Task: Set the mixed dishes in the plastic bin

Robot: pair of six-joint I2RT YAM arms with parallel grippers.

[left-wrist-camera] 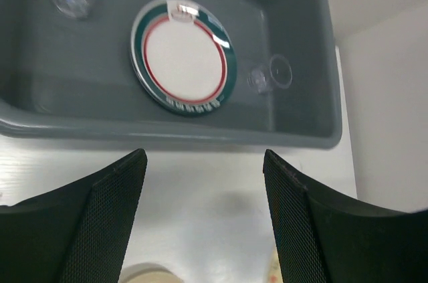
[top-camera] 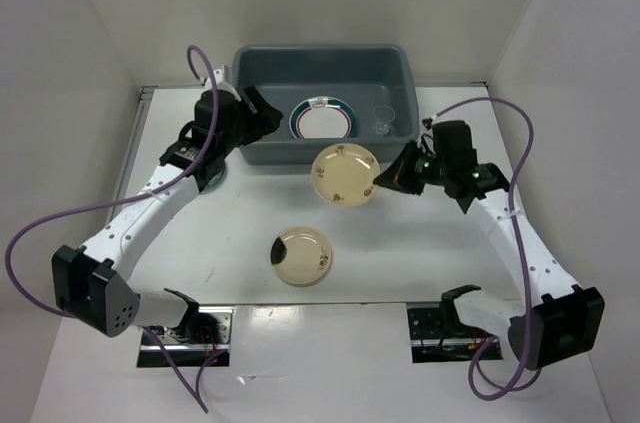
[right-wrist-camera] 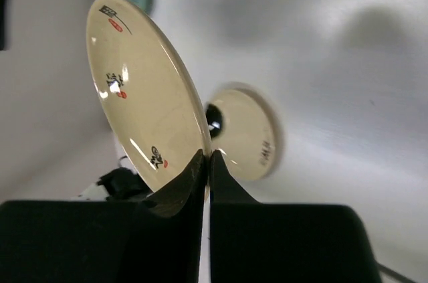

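The grey-blue plastic bin (top-camera: 262,68) stands at the back and holds a white plate with a green-and-red rim (top-camera: 323,121) and clear cups (top-camera: 383,123). In the left wrist view the bin (left-wrist-camera: 167,132), that plate (left-wrist-camera: 182,55) and two cups (left-wrist-camera: 267,75) show. My right gripper (top-camera: 385,178) is shut on the rim of a cream plate (top-camera: 344,174) and holds it in the air just in front of the bin; the plate (right-wrist-camera: 144,89) stands on edge in the right wrist view. A second cream plate (top-camera: 302,255) lies on the table. My left gripper (top-camera: 262,111) is open and empty at the bin's front left rim.
White walls enclose the table on three sides. Purple cables loop from both arms. The lying cream plate (right-wrist-camera: 251,134) has a dark spot on its rim. Two dark base openings sit at the table's near edge.
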